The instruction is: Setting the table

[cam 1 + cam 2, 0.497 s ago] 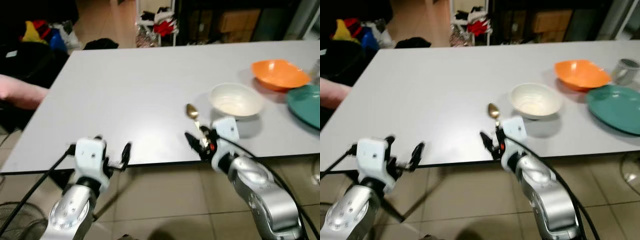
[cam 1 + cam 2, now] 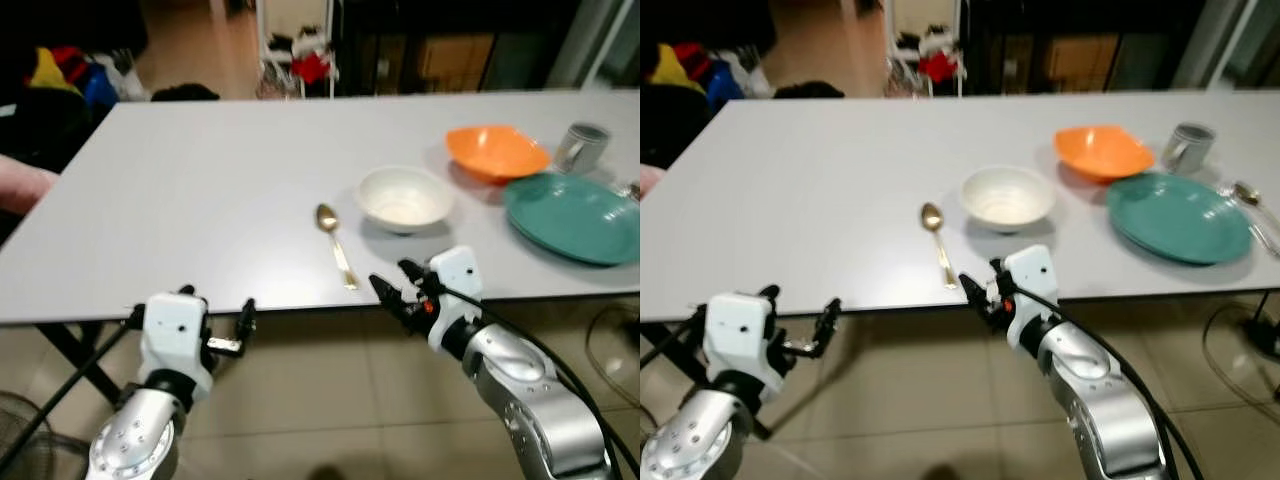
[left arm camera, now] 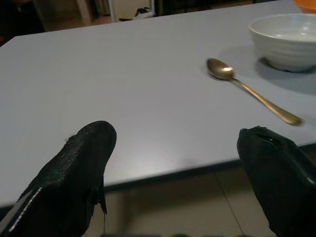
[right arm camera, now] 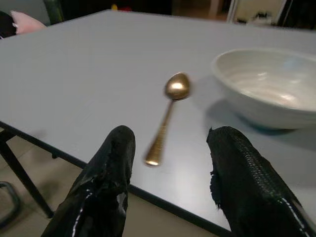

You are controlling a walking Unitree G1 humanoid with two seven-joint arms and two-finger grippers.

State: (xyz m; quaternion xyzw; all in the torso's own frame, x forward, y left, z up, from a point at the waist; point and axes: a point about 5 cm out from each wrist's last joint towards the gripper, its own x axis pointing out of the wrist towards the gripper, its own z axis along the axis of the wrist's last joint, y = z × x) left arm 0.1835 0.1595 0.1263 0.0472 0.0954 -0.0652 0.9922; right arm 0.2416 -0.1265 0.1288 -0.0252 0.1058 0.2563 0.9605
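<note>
Gold spoon (image 2: 335, 244) lies flat at tabletop's (image 2: 200, 200) near edge, shiny bowl pointing inward, beside white bowl (image 2: 404, 197). Right gripper (image 2: 397, 290) fingers apart, empty, just off edge. Left gripper (image 2: 215, 322) fingers spread, empty.

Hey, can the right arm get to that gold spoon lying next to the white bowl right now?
Probably yes. The right pincer is open just off the table edge, facing the gold spoon's handle end, with nothing between them.

On the grey bench (image 2: 820, 200) a gold spoon (image 2: 938, 244) lies left of a white bowl (image 2: 1007, 196). Farther right sit an orange bowl (image 2: 1103, 150), teal plate (image 2: 1180, 218) and metal cup (image 2: 1188, 147). The right gripper (image 2: 982, 288), fingers apart, hovers at the near edge by the spoon's handle; the left gripper (image 2: 800, 320) hangs well to the left of it.
</note>
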